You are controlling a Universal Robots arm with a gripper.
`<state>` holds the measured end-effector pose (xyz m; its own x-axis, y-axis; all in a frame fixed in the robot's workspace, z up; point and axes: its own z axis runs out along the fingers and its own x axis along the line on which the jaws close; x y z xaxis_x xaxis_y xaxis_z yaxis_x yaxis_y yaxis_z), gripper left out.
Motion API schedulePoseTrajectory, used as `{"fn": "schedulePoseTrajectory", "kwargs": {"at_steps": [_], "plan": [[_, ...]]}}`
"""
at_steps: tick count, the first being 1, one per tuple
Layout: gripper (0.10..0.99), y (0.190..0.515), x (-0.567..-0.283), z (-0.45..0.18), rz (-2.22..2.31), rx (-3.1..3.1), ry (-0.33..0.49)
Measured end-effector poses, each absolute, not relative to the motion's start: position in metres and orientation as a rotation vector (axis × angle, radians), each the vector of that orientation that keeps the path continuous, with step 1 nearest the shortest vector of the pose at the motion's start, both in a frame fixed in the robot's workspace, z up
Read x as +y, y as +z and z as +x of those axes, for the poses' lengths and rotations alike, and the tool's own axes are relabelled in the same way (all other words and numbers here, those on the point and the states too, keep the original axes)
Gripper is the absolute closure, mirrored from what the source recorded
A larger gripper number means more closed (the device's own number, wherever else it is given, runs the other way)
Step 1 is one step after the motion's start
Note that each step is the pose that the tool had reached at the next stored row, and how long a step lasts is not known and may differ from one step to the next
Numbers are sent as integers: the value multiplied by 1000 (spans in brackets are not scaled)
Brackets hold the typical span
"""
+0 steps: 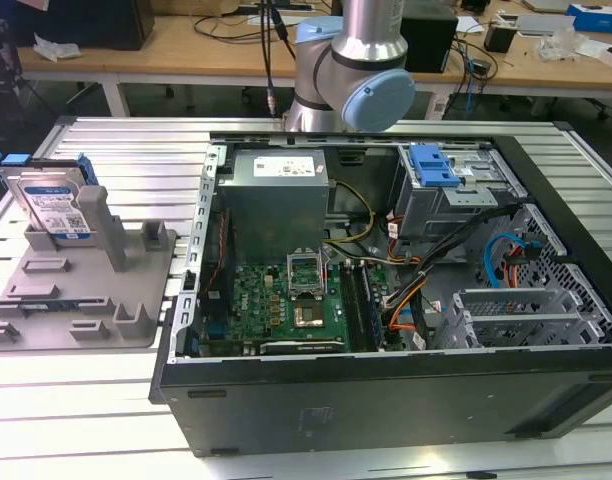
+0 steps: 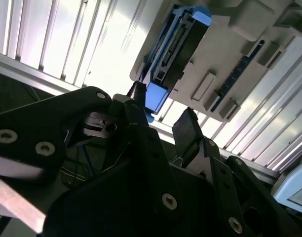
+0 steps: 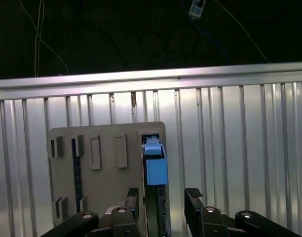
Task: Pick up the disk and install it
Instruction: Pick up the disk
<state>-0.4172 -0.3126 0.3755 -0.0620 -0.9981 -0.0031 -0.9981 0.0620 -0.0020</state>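
The disk, a silver drive with a white-and-blue label in a blue bracket, stands on edge in a slot of the grey holder on the exterior view's left. In both wrist views I look down on its edge and blue bracket. My gripper hangs above it, open, with nothing between its black fingers. The disk's edge lines up with the gap between the fingers, well apart from them.
An open computer case lies on the slatted metal table, with a grey power supply, a motherboard and a drive bay with a blue latch. The robot arm rises behind the case.
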Motion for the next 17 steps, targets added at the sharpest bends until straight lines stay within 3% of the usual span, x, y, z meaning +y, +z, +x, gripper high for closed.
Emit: {"fn": "schedulePoseTrajectory", "kwargs": {"at_steps": [17], "plan": [[588,360,-311,-423,-2146,2289,1]]}}
